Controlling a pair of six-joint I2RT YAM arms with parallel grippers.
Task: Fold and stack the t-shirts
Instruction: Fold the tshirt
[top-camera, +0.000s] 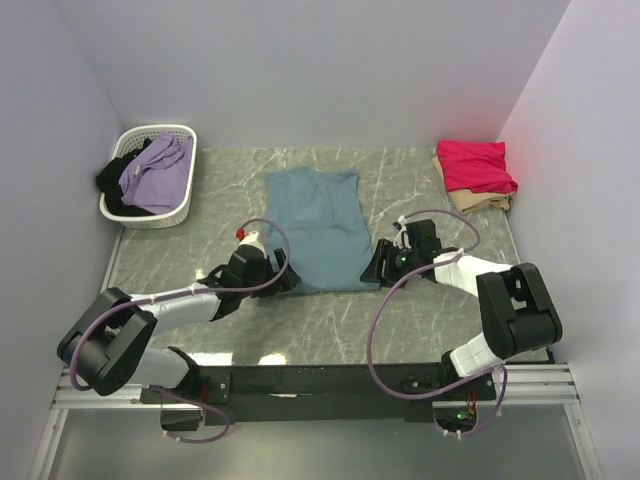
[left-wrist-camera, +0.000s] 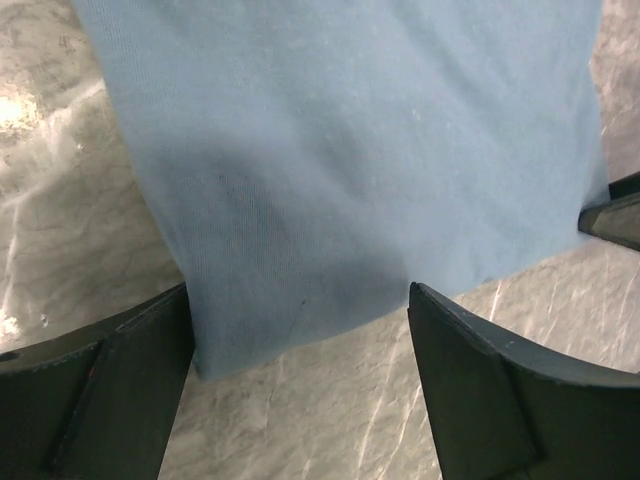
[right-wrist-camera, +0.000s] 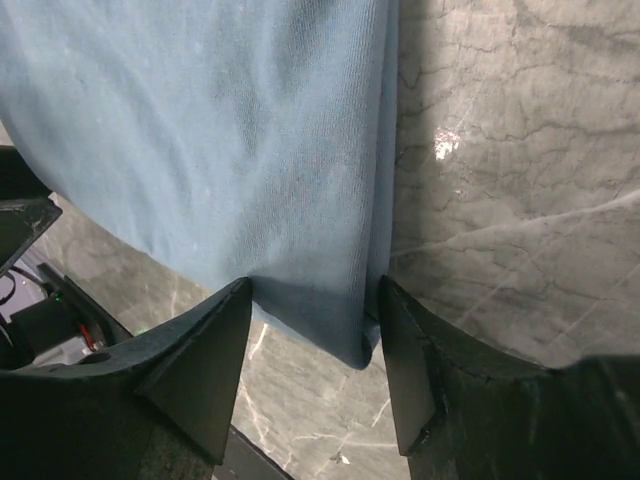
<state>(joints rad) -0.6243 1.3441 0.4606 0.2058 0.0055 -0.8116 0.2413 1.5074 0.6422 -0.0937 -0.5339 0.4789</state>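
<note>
Starting up close, we've got the left gripper (left-wrist-camera: 300, 300) and right gripper (right-wrist-camera: 315, 295) both spread, each straddling a near hem corner of the teal-blue t-shirt (top-camera: 322, 225) flat on the table (top-camera: 420, 330). Far right, the crimson-pink t-shirt (top-camera: 475, 165) sits on the beige t-shirt (top-camera: 482, 203).

The grey-green marbled table (top-camera: 430, 320) carried a teal-blue t-shirt (top-camera: 320, 225) spread flat near its middle, hem toward the near edge. A white slatted basket (top-camera: 150, 218) stood in the far left corner. In the far right corner lay a folded beige t-shirt (top-camera: 480, 203), a crimson-pink t-shirt (top-camera: 475, 165) on top of it.
</note>
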